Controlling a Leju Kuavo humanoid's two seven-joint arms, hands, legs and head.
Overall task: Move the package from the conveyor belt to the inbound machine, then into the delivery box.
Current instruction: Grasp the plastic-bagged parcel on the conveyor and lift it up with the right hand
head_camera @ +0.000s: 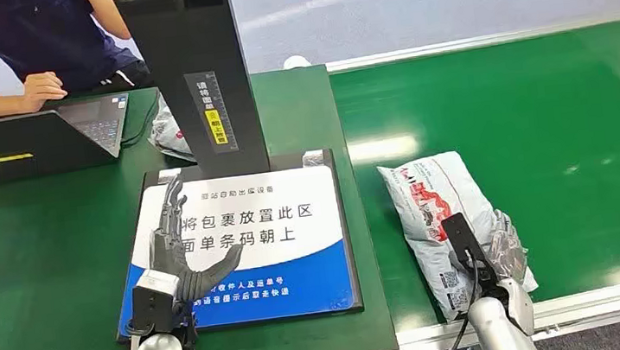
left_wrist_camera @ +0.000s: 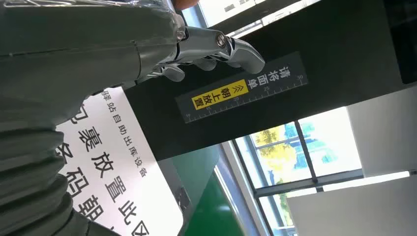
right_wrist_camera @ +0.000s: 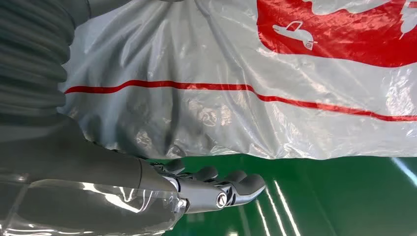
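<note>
Nearest, at the belt's front edge: right hand (head_camera: 496, 253) low against the near end of the grey-and-red plastic mail bag (head_camera: 442, 209), fingers (right_wrist_camera: 231, 183) open and nearly straight beside the film; grip on it impossible to tell. Bag flat on green conveyor belt (head_camera: 562, 122). Left hand (head_camera: 171, 242) flat, fingers spread wide, nothing held, above the blue-and-white placement pad (head_camera: 297, 254). Behind: black scanner column (head_camera: 200, 73). Farthest: laptop (head_camera: 33, 139), person's hand (head_camera: 41, 86).
</note>
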